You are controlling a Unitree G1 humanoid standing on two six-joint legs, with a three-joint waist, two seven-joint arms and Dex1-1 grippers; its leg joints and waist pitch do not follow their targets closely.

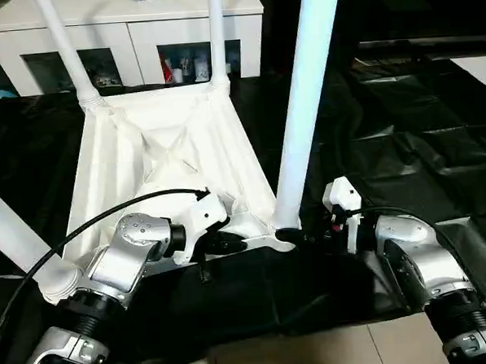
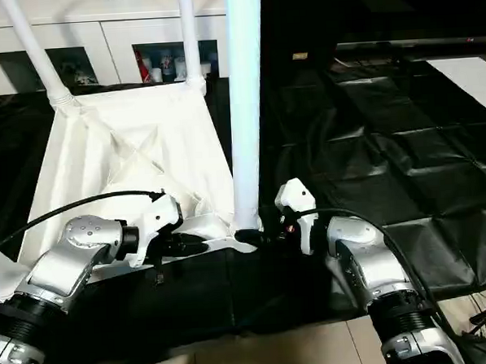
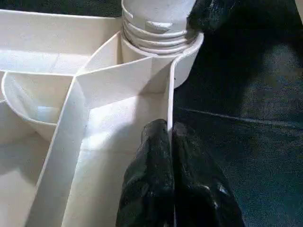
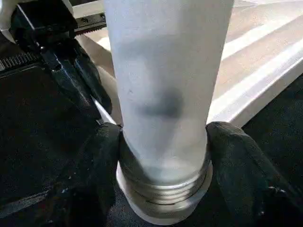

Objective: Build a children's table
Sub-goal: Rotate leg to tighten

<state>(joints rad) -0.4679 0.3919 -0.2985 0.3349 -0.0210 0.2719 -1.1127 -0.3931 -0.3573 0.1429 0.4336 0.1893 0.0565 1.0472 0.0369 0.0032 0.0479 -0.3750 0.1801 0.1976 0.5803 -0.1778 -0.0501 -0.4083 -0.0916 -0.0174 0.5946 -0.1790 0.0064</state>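
Observation:
The children's table top (image 1: 168, 145) lies upside down on a black sheet, its ribbed X-braced underside facing up. White legs stand in its far left (image 1: 65, 44) and far right (image 1: 217, 36) corner sockets, and another leg (image 1: 18, 243) rises at the near left. A thick leg (image 1: 304, 105) stands in the near right socket (image 3: 182, 56). My left gripper (image 3: 169, 126) is shut on the thin rim wall of the top's near edge, close to that socket. My right gripper (image 4: 163, 137) holds the base of the near right leg, one finger pressed on each side just above its threads.
A white cabinet (image 1: 121, 25) with glass doors stands behind the table. The crinkled black sheet (image 1: 404, 141) stretches far to the right. Light floor tiles (image 1: 333, 348) show at the near edge, in front of my forearms.

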